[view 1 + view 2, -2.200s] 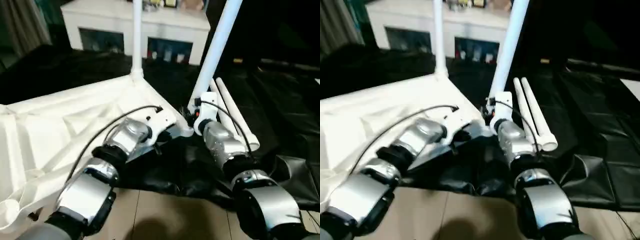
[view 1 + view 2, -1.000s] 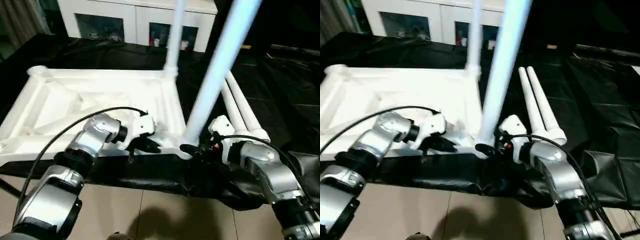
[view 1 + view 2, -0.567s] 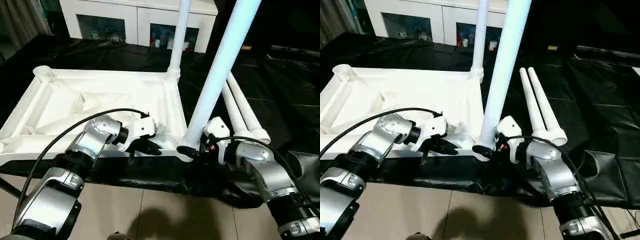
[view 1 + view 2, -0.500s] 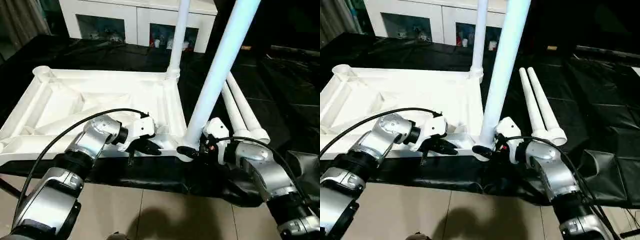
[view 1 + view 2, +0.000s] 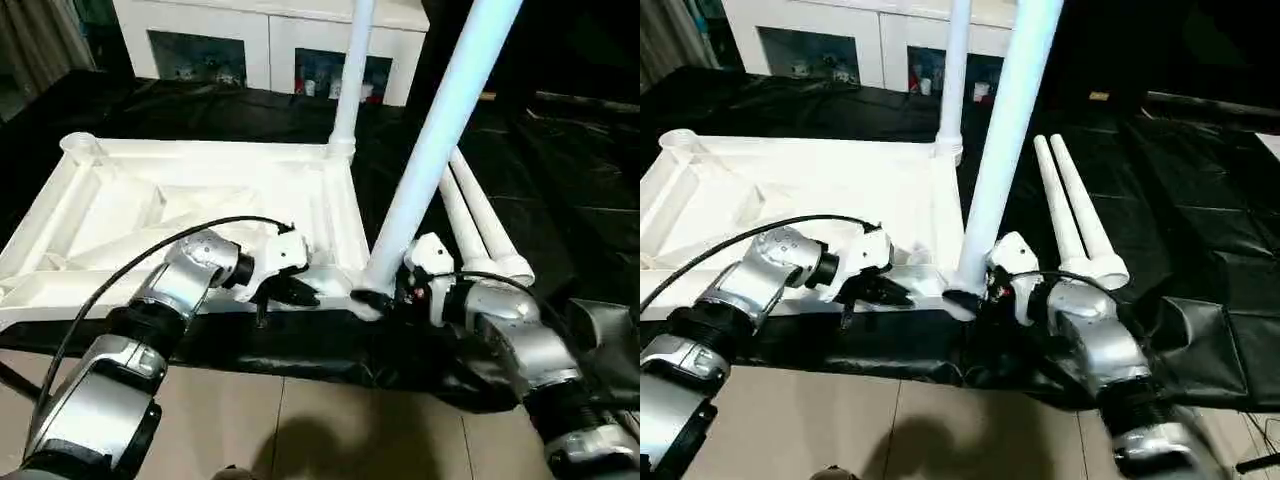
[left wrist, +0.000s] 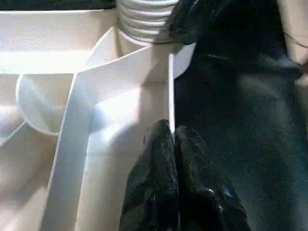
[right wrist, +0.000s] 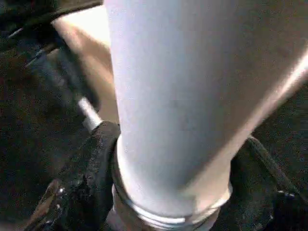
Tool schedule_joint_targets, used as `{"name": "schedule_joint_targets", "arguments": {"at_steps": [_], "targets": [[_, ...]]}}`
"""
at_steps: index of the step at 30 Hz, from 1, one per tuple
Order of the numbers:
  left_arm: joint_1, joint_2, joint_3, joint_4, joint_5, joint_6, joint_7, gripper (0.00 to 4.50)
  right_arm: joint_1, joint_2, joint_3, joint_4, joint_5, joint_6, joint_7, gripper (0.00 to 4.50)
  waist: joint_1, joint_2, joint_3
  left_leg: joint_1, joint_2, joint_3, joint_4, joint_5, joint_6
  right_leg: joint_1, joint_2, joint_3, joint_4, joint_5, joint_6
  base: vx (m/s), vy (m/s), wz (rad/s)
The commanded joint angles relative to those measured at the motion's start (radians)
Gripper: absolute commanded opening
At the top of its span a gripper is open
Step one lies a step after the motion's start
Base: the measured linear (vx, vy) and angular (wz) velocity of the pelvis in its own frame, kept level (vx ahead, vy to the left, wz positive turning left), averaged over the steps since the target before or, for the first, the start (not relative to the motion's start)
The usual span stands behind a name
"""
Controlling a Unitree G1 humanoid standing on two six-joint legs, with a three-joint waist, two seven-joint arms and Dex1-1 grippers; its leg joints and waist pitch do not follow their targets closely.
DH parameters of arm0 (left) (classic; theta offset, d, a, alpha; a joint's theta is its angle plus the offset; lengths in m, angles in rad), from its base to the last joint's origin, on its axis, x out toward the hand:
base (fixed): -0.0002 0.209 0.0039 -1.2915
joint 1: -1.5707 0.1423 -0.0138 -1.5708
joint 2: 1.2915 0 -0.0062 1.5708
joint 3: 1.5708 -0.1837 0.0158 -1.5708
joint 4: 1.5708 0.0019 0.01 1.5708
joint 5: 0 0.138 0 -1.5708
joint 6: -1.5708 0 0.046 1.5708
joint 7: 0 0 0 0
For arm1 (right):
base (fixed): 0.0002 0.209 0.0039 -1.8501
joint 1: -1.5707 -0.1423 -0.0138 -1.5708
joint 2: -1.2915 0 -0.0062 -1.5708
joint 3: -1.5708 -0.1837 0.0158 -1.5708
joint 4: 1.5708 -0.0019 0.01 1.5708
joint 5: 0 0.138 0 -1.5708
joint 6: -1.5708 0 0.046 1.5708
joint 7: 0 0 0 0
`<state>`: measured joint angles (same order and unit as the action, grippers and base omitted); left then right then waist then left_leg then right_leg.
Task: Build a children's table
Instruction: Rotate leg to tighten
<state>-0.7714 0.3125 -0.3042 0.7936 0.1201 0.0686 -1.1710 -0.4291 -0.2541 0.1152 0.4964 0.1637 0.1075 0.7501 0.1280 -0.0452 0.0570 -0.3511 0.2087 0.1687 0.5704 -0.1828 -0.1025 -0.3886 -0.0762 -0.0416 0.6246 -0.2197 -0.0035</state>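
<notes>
The children's table [image 5: 200, 205] lies upside down ahead of both arms. The left gripper [image 6: 171, 139] is pinched on its thin near rim. The right gripper [image 5: 375, 300] clasps the base of a leaning leg [image 5: 440, 130] at the near corner socket.

White table [image 5: 190, 205] upturned; two legs [image 5: 425, 150] seemingly socketed.

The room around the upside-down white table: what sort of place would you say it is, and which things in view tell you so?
Probably an indoor workshop or lab area set up for assembly. A large work surface draped in black sheeting holds the children's table upside down, a white cabinet with glass doors stands behind, and the floor is tiled.
</notes>
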Motion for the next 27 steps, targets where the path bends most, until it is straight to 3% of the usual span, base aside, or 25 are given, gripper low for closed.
{"name": "schedule_joint_targets", "arguments": {"at_steps": [1,3,4,8,12,13,16,17,18,19,20,21,22,24,26,27], "targets": [[-0.037,-0.047,0.024,0.055,0.025,0.064,0.172,0.0,-0.003,0.047,-0.048,0.088,0.004,0.051,-0.174,2.72,-0.004,0.003,-0.056,0.006,0.018,0.004,-0.061,-0.133,0.041,0.047,-0.06,0.035,-0.064,0.006,-0.261,0.0,0.0,0.0],[-0.056,-0.085,0.041,0.09,0.032,0.12,0.274,0.0,-0.016,0.098,-0.08,0.145,0.004,0.052,-0.299,2.72,-0.012,0.006,-0.051,0.012,0.017,0.004,-0.069,-0.191,-0.003,0.042,-0.061,0.037,-0.075,-0.11,-0.24,0.0,0.0,0.0],[-0.062,-0.097,0.046,0.101,0.034,0.141,0.307,0.0,-0.022,0.114,-0.089,0.167,0.001,0.047,-0.341,2.72,-0.011,0.008,-0.052,0.012,0.018,0.002,-0.07,-0.198,-0.007,0.044,-0.064,0.037,-0.077,-0.127,-0.234,0.0,0.0,0.0],[-0.088,-0.168,0.061,0.144,0.038,0.198,0.452,0.0,-0.085,0.202,-0.137,0.292,-0.008,0.012,-0.542,2.72,-0.019,0.009,-0.049,0.009,0.015,0.001,-0.073,-0.228,-0.013,0.041,-0.061,0.039,-0.086,-0.17,-0.204,0.0,0.0,0.0],[-0.097,-0.206,0.045,0.177,0.059,0.186,0.498,0.0,-0.141,0.27,-0.148,0.346,-0.013,-0.035,-0.577,2.72,-0.02,0.013,-0.051,0.007,0.014,0.0,-0.073,-0.223,-0.006,0.038,-0.06,0.038,-0.087,-0.15,-0.193,0.0,0.0,0.0],[-0.097,-0.208,0.04,0.181,0.063,0.181,0.495,0.0,-0.147,0.276,-0.144,0.351,-0.016,-0.045,-0.567,2.72,-0.02,0.024,-0.051,0.006,0.014,-0.002,-0.073,-0.225,-0.009,0.038,-0.06,0.038,-0.085,-0.143,-0.194,0.0,0.0,0.0],[-0.087,-0.194,0.012,0.156,0.074,0.166,0.443,0.0,-0.16,0.28,-0.119,0.354,-0.022,-0.09,-0.494,2.72,-0.021,0.021,-0.053,0.005,0.014,-0.003,-0.074,-0.234,-0.007,0.043,-0.058,0.037,-0.084,-0.112,-0.197,0.0,0.0,0.0],[-0.081,-0.176,0.006,0.145,0.073,0.154,0.414,0.0,-0.155,0.27,-0.119,0.335,-0.005,-0.094,-0.436,3.07,-0.02,0.025,-0.056,0.005,0.014,-0.003,-0.073,-0.231,-0.003,0.045,-0.059,0.037,-0.082,-0.096,-0.203,0.0,0.0,0.0],[-0.079,-0.169,0.004,0.141,0.071,0.15,0.401,0.0,-0.152,0.262,-0.116,0.326,-0.005,-0.094,-0.42,3.07,-0.021,0.024,-0.057,0.003,0.015,-0.003,-0.073,-0.225,0.001,0.047,-0.058,0.036,-0.08,-0.076,-0.208,0.0,0.0,0.0],[-0.077,-0.162,0.003,0.137,0.07,0.146,0.389,0.0,-0.149,0.254,-0.113,0.318,-0.004,-0.094,-0.405,3.42,-0.021,0.024,-0.059,0.003,0.015,-0.003,-0.073,-0.218,0.004,0.049,-0.057,0.036,-0.079,-0.062,-0.212,0.0,0.0,0.0],[-0.073,-0.147,-0.002,0.13,0.07,0.138,0.367,0.0,-0.144,0.236,-0.106,0.305,-0.006,-0.095,-0.374,3.42,-0.022,0.022,-0.061,0.002,0.014,-0.002,-0.069,-0.195,0.012,0.051,-0.057,0.036,-0.075,-0.018,-0.221,0.0,0.0,0.0],[-0.064,-0.128,-0.009,0.113,0.066,0.127,0.322,0.0,-0.137,0.211,-0.1,0.288,-0.01,-0.094,-0.338,3.44,-0.025,0.012,-0.062,-0.005,0.013,-0.002,-0.069,-0.169,0.028,0.058,-0.056,0.034,-0.071,0.022,-0.226,0.0,0.0,0.0],[-0.056,-0.109,-0.016,0.095,0.064,0.125,0.282,0.0,-0.128,0.188,-0.091,0.262,-0.009,-0.083,-0.293,3.53,-0.026,0.015,-0.063,-0.007,0.013,-0.004,-0.068,-0.154,0.032,0.059,-0.057,0.033,-0.068,0.031,-0.228,0.0,0.0,0.0],[-0.043,-0.079,-0.03,0.064,0.06,0.113,0.213,0.0,-0.113,0.149,-0.074,0.218,-0.008,-0.062,-0.218,3.89,-0.031,0.013,-0.065,-0.005,0.015,-0.002,-0.064,-0.118,0.058,0.061,-0.057,0.033,-0.066,0.067,-0.242,0.0,0.0,0.0],[-0.026,-0.043,-0.042,0.024,0.042,0.091,0.119,0.0,-0.084,0.084,-0.04,0.155,0.0,-0.037,-0.091,3.89,-0.028,0.005,-0.069,-0.003,0.015,0.001,-0.059,-0.076,0.081,0.063,-0.057,0.033,-0.06,0.122,-0.258,0.0,0.0,0.0],[-0.018,-0.027,-0.05,0.008,0.037,0.078,0.081,0.0,-0.07,0.056,-0.027,0.128,0.006,-0.028,-0.033,3.89,-0.03,0.008,-0.069,-0.002,0.015,0.003,-0.056,-0.054,0.098,0.061,-0.053,0.033,-0.056,0.17,-0.271,0.0,0.0,0.0]]}}
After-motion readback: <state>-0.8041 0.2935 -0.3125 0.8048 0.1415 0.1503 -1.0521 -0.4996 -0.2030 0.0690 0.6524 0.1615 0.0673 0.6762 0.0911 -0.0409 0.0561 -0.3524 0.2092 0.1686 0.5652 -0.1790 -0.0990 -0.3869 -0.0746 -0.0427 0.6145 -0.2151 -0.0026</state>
